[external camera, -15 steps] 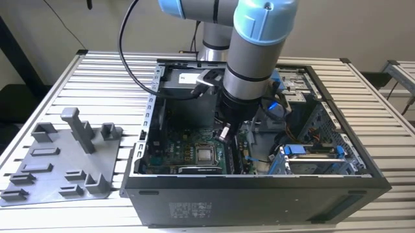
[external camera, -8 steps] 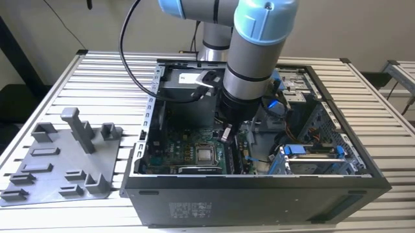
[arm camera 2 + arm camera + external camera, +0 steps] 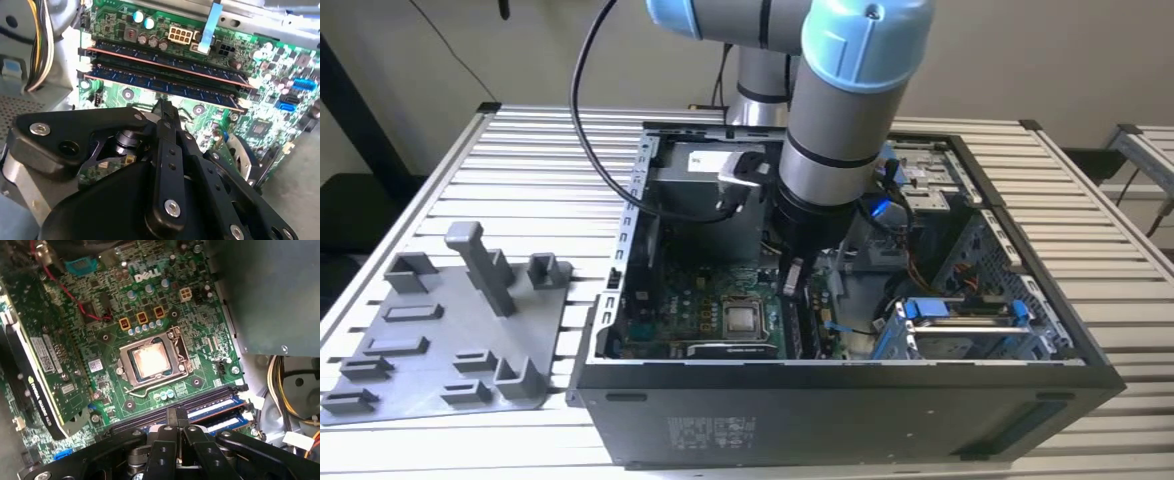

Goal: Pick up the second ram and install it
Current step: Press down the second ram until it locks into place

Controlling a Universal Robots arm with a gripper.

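Gripper (image 3: 162, 107) fingers look clenched over second ram (image 3: 165, 82), frame centre; we should press evenly, straight down.

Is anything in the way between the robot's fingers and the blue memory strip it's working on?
Nothing visible does. In the second wrist view the gripper is just beside the second ram, the nearer of two blue strips standing in the motherboard.
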